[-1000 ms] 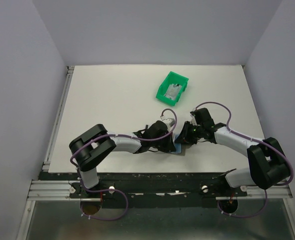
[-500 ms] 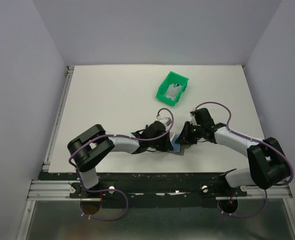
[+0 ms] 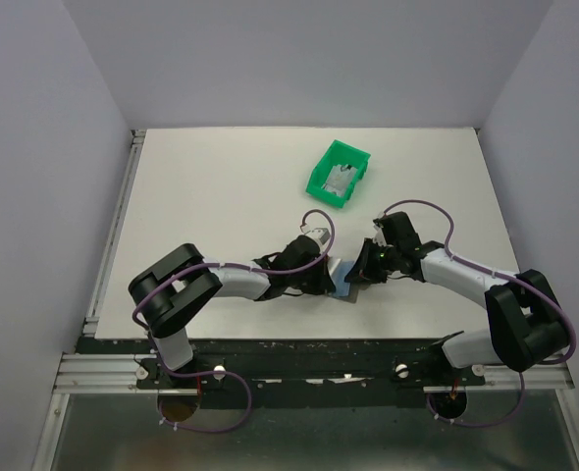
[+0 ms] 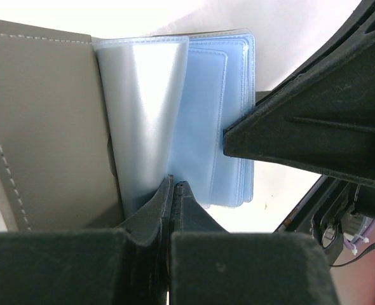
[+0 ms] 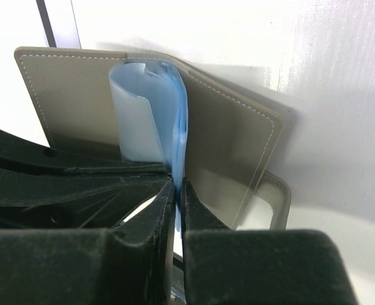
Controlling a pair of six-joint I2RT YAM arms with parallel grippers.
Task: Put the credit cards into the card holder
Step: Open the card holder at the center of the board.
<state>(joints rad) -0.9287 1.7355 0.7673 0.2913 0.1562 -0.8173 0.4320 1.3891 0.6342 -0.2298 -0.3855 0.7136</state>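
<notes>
White worktop carries the open card holder, my left jaws pinching its clear sleeve, right jaws clamped on blue sleeves; next, probably, pull them apart.

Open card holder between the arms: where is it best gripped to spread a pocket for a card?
By the sleeves, not the cover. Pinch across a leaf's free edge, coming in along the leaf's plane. The card holder lies spread open, its cover broad and probably hard to pinch, while the thin leaves stand up from it. The left gripper and right gripper each pinch sleeves this way.
</notes>
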